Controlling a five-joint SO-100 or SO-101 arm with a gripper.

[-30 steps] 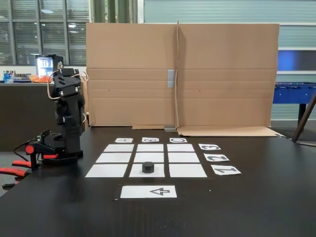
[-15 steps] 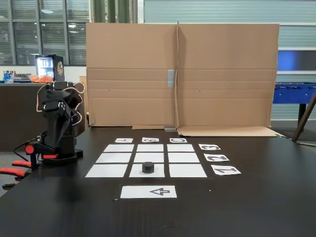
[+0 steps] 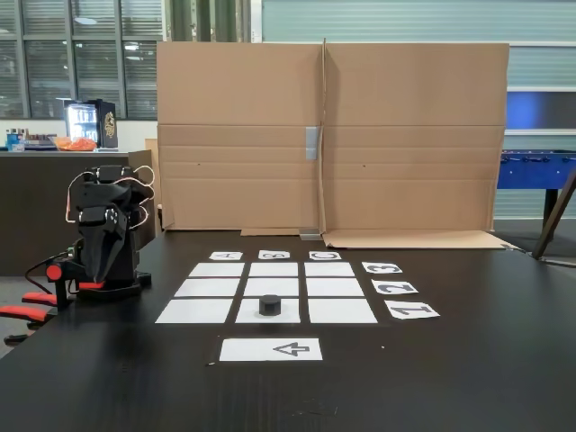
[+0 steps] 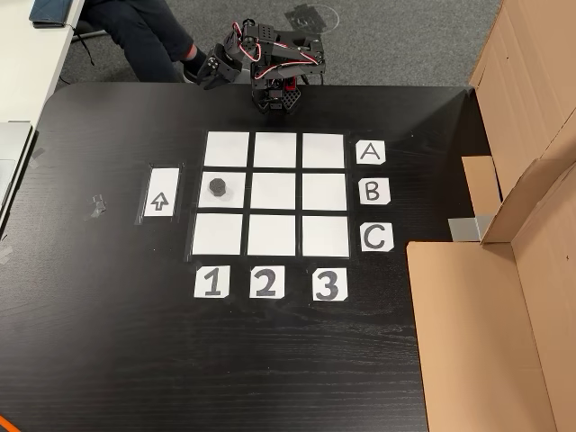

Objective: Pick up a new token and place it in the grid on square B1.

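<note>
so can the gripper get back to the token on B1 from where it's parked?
Probably yes. The token sits alone on square B1; nothing stands between it and the folded gripper.

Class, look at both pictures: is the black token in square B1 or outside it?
In. The token sits flat within square B1, the cell lined up with labels B and 1, white paper visible all round it.

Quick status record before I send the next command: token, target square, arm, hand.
token: black puck, lying flat on square B1
grid: three-by-three white squares, the other eight bare
arrow sheet: beside the grid's column 1, bare
arm: folded over its base, off the grid
hand: clear of the token; open or shut cannot be told
</note>
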